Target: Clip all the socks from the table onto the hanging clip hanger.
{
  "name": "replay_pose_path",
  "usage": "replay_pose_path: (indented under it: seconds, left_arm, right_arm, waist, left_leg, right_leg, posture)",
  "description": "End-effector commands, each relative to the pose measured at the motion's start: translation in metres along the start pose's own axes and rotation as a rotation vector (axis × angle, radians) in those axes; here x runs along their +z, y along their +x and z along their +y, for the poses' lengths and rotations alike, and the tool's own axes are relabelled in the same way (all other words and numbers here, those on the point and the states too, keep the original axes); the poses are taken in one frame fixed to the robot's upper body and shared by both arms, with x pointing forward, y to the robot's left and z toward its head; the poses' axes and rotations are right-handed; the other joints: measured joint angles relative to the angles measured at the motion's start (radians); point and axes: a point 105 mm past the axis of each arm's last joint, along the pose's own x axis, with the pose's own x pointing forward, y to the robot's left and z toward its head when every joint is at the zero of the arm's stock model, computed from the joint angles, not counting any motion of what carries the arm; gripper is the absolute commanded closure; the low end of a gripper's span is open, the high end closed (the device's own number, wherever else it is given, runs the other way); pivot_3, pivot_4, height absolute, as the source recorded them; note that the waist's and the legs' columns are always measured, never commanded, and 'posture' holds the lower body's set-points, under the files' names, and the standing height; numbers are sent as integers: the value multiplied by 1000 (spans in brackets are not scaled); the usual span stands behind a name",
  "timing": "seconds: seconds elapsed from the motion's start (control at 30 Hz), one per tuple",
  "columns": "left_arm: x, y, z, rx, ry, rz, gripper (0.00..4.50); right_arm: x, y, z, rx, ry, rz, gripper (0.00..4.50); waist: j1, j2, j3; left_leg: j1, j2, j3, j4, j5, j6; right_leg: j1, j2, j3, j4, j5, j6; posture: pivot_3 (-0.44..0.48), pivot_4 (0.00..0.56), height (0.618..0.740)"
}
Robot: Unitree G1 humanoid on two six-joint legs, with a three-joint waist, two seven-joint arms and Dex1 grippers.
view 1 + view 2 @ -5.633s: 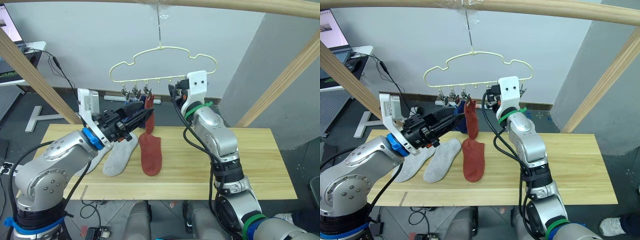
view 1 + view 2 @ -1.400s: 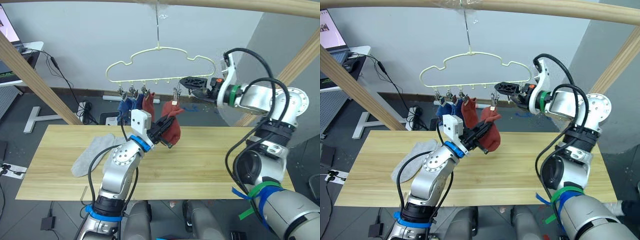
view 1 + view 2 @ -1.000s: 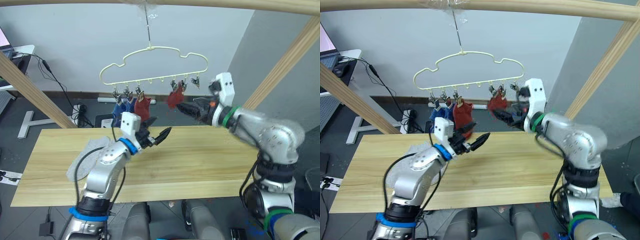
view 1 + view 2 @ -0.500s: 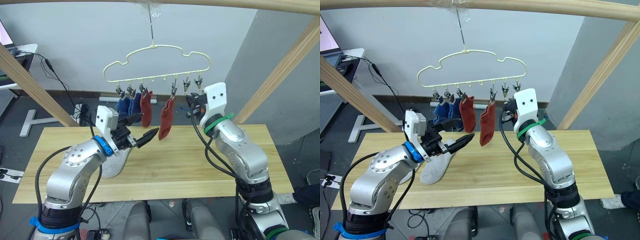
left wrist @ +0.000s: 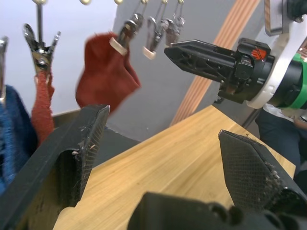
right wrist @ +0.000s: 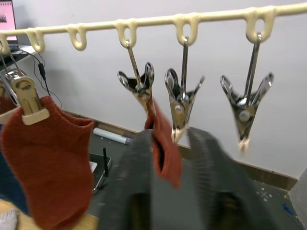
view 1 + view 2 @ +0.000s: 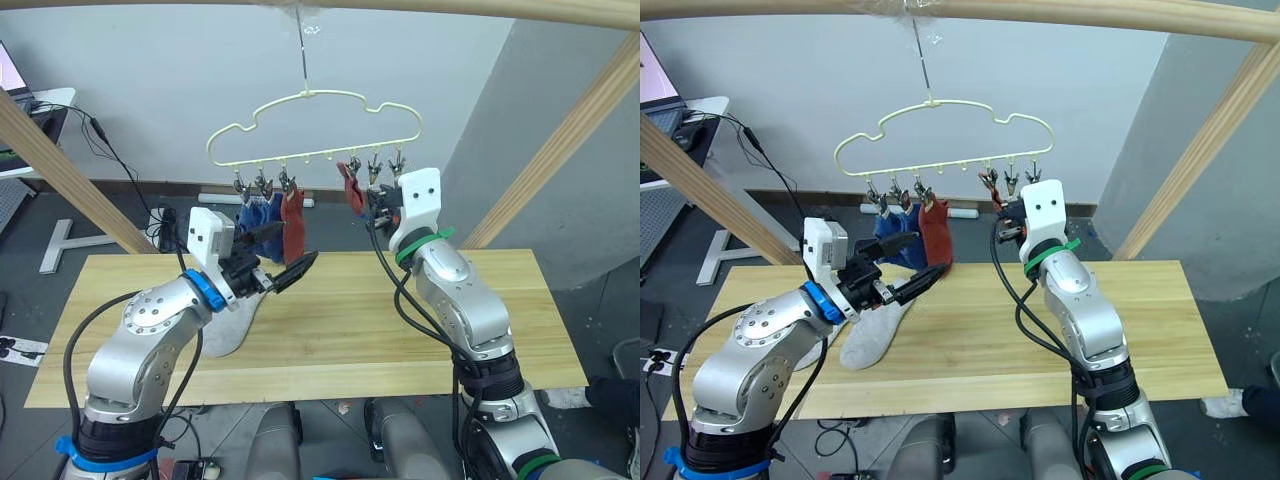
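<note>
2nd red sock (image 7: 352,190) swung up vs before, w/ right gripper (image 7: 376,208) at it.

- clip hanger (image 7: 312,128): pale yellow-green, silver clips
- socks: rust red (image 7: 292,220), blue (image 7: 258,214), light grey (image 7: 232,325)
- table (image 7: 400,330): light wood grain

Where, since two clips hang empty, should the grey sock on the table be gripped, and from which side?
Take the grey sock at its rounded end toward the front edge of the table, probably coming straight down from above. It lies flat and that end is bare, while its far end is hidden behind the open left gripper.
</note>
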Motion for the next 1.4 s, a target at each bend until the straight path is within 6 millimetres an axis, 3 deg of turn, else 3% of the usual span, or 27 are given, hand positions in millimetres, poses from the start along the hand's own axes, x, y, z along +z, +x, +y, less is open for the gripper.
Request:
replay_pose_path:
  seconds: [0.03,0.53,0.67,1.03,1.4]
  left_arm:
    - [14,-4,-5,-18,29,-40,309]
    - [16,-2,-4,-11,30,-41,309]
    - [15,-2,-4,-9,28,-37,309]
    - [15,-2,-5,-5,25,-39,309]
    - [47,7,-5,-10,87,-140,309]
  right_arm:
    - [16,1,-1,-7,-6,-65,1901]
    - [23,21,-5,-63,29,-93,1901]
    - [24,24,-5,-62,29,-99,2802]
    - [24,27,-6,-71,17,-100,2802]
    - [31,37,4,-55,43,-125,2802]
  waist:
    - [4,0,0]
    - [12,0,0]
    - [12,0,0]
    - [12,0,0]
    - [14,0,0]
  left_leg:
    - [0,0,0,0,0,0]
    - [0,0,0,0,0,0]
    - [0,0,0,0,0,0]
    - [0,0,0,0,0,0]
    - [0,0,0,0,0,0]
  right_leg:
    - [0,0,0,0,0,0]
    - [0,0,0,0,0,0]
    - [0,0,0,0,1,-2]
    - [0,0,0,0,3,-5]
    - [0,0,0,0,3,-5]
  posture:
    - [-23,267,740]
    - [-21,266,740]
    - [-21,266,740]
    - [-11,276,740]
    - [-11,276,740]
